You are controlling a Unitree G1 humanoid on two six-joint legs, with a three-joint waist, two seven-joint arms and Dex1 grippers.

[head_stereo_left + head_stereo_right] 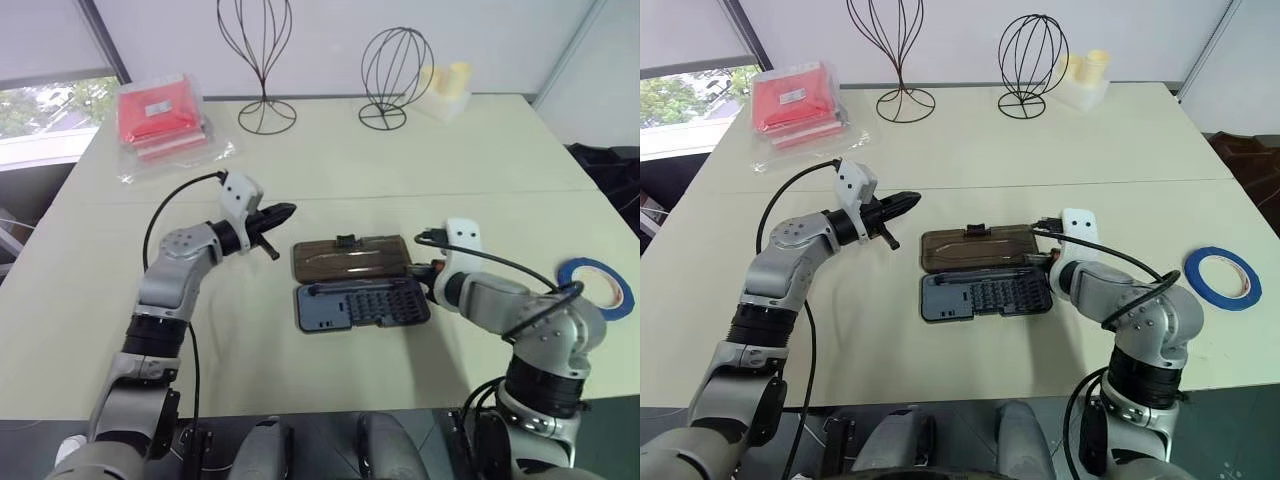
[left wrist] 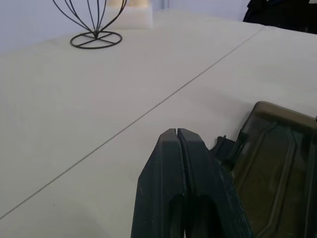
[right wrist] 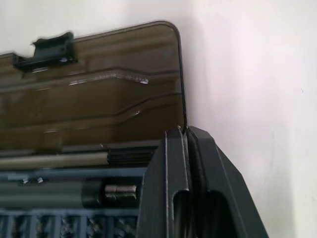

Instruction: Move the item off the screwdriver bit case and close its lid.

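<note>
The bit case (image 1: 362, 302) lies open mid-tabletop (image 1: 350, 170), its smoky lid (image 1: 350, 258) flat behind it with nothing resting on it. The right tool (image 3: 186, 133), pinched closed, sits at the lid's right corner, likely to flip it over. The left tool (image 1: 285, 213), also closed, hovers just left of the lid. A blue tape roll (image 1: 597, 287), wire stands (image 1: 393, 75) and a red packet (image 1: 158, 115) lie well apart on the pale surface.

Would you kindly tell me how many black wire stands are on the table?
2. The taller wire stand sits at the far edge, centre-left; the rounder wire stand stands right of it.
</note>
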